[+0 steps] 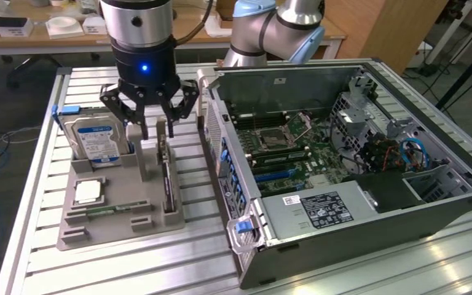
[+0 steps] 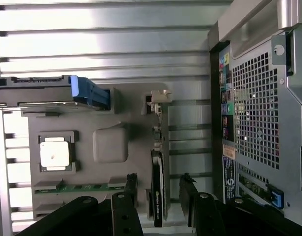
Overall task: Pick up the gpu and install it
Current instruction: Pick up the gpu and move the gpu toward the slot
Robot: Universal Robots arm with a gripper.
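Lab bench setting: slatted aluminium table (image 1: 137, 270) with desks and clutter behind it. A grey moulded parts tray (image 1: 105, 230) sits on the table beside an open black tower PC case (image 1: 343, 252) lying on its side, motherboard exposed.

On the tray, a silver hard drive with a blue-white label (image 1: 96, 138) stands at the far corner away from the case. A square silver processor chip (image 1: 88, 192) lies flat and a narrow green memory stick (image 1: 109, 211) stands on its long edge in a slot nearer the front edge.

The gpu (image 1: 169, 184), a thin flat black card with a silver metal bracket at its far end, stands on its long edge in a slot along the tray edge nearest the case. It is not lifted.

The black multi-link gripper (image 1: 159, 136) hangs over the bracket end of the card with jaws spread wide, holding nothing. In the wrist view the fingers (image 2: 124, 211) sit either side of the card, apart from it.

Handling guess: light, stiff, but fragile. Pinch across the two flat faces near the top edge, well seated, since the smooth faces may slip. Keep off the connector edge. The bracket end is probably heavier, so an off-centre hold could tilt it.
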